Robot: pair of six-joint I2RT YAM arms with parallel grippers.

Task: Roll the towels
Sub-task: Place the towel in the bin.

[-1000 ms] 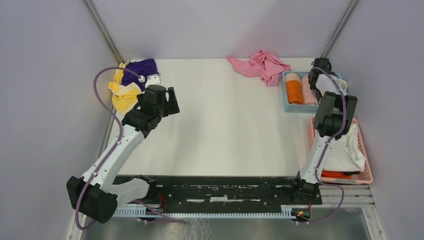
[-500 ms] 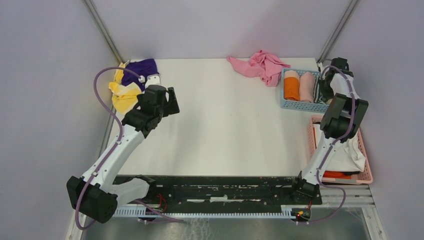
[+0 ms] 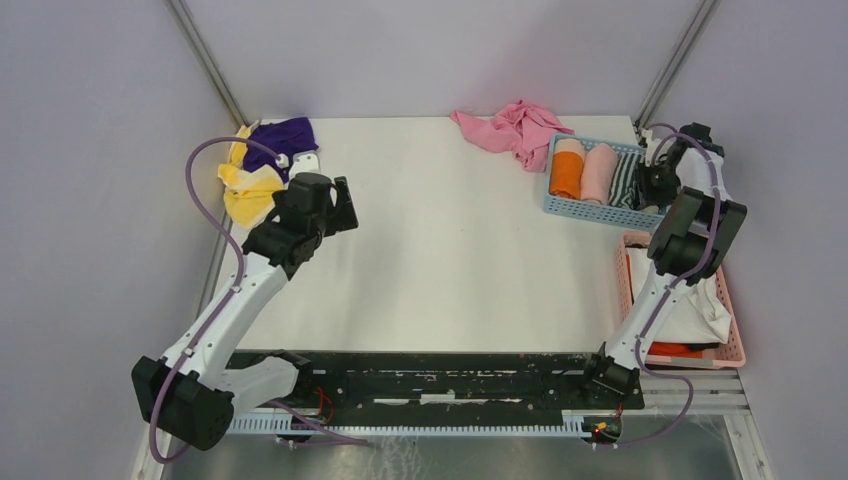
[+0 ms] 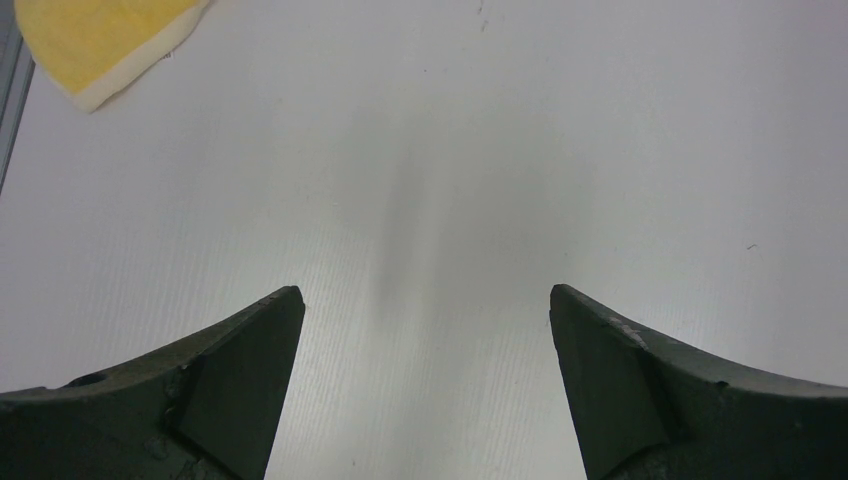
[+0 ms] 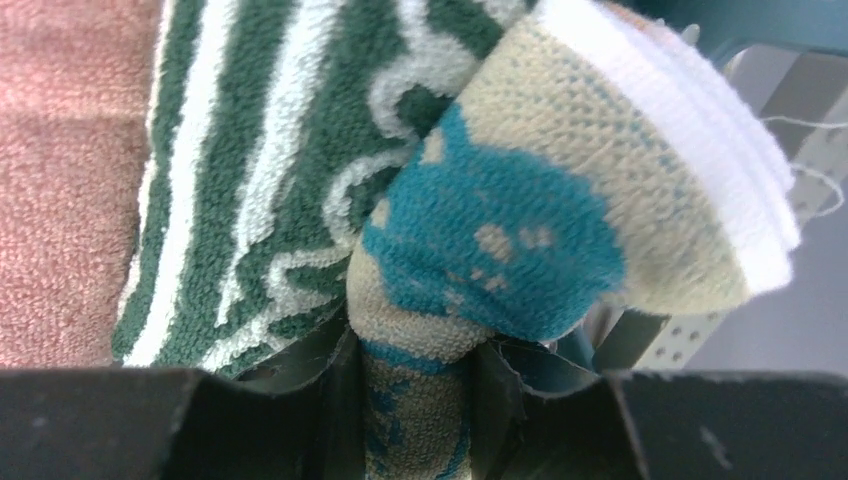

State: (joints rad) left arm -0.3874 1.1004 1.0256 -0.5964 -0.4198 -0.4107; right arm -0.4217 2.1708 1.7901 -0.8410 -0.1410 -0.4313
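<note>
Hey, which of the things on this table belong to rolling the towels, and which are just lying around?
Job: pink towel; yellow towel; purple towel; blue basket holding rolled towels; patterned towel pinched by the right gripper.

Lying about: pink basket with a white cloth; left gripper, open above the table.

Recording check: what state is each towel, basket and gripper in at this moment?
Left gripper: open, holding nothing.
Right gripper: shut on teal-patterned towel.
Pink towel: crumpled, unrolled.
Yellow towel and purple towel: crumpled heap, unrolled.
Blue basket: holds orange roll, pink roll, green-striped towel.
Pink basket: holds white cloth.
</note>
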